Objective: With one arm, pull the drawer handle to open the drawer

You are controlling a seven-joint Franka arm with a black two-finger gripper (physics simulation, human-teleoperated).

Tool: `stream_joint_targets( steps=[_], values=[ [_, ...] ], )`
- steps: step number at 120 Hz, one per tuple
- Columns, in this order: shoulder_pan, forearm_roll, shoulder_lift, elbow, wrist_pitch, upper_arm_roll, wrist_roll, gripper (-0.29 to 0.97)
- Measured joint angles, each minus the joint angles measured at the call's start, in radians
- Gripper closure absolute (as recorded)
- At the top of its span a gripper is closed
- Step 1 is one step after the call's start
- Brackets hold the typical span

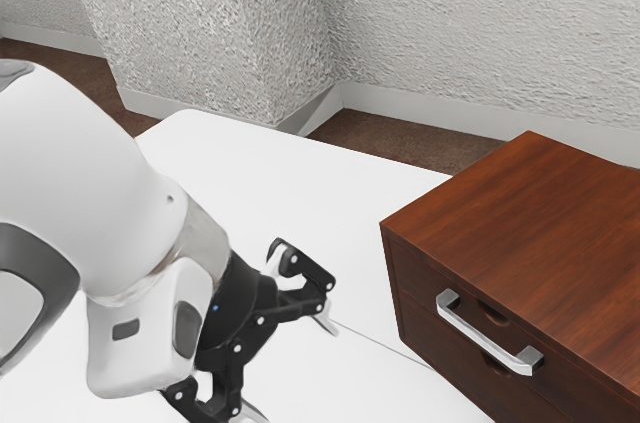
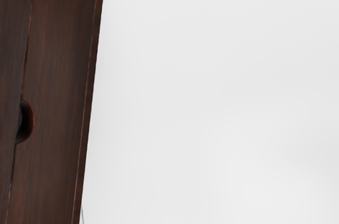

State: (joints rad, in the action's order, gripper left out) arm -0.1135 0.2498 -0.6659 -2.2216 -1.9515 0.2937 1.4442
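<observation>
1. Gripper [image 1: 290,368]: my fingers spread apart, holding nothing, low over the white table [image 1: 300,173].
2. Handle [image 1: 487,335]: silver bar at 3 o'clock of the gripper, well apart, on the drawer [image 1: 415,283], which looks shut, in the brown cabinet [image 1: 540,213]. Judged rigid and smooth, possibly slippery. I'd clamp mid-bar and expect steady sliding resistance.

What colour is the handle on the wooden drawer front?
Silver: the shiny metal bar handle on the dark reddish-brown wooden cabinet shows best in the exterior view.
</observation>
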Motion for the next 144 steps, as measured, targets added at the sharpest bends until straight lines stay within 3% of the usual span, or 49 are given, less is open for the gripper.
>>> stream_joint_targets(
  steps=[20, 48, 68, 103, 144],
  values=[
    [0.0, 0.108, 0.001, -0.006, -0.044, 0.032, 0.007, 0.0],
    [0.01, 0.14, 0.034, -0.011, -0.093, 0.076, -0.037, 0.0],
    [0.015, 0.089, 0.136, -0.004, -0.171, 0.082, -0.062, 0.0],
    [0.017, -0.098, 0.228, 0.012, -0.281, 0.081, -0.089, 0.0],
    [0.016, -0.141, 0.273, 0.008, -0.368, 0.079, -0.103, 0.0]
  ],
)
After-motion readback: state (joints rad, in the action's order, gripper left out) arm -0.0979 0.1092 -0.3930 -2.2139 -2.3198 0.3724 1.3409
